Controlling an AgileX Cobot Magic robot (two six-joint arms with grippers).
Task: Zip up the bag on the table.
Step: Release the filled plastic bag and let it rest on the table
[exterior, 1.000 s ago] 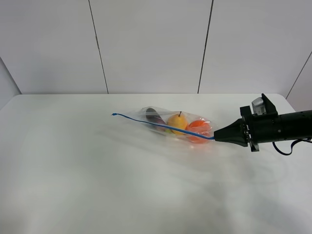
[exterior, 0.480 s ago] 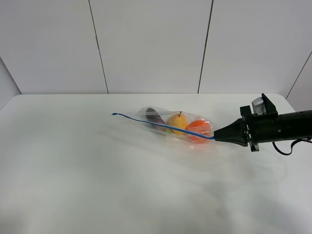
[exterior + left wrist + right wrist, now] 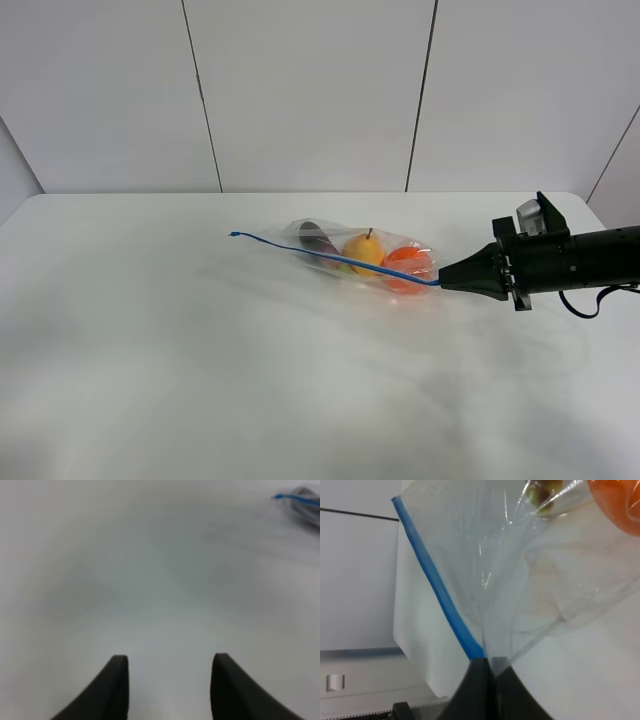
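One bag (image 3: 365, 255) on table (image 3: 200, 380), zipper end (image 3: 430, 282) pinched in right jaws

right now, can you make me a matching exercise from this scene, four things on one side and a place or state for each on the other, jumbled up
Things:
1. left gripper
2. right gripper
3. eggplant
4. orange fruit

Places or states:
A. inside the bag, nearest its pinched end
B. open, holding nothing
C. inside the bag, farthest from its pinched end
D. shut on the bag at the end of its blue zipper strip

Pairs: 1-B, 2-D, 3-C, 4-A
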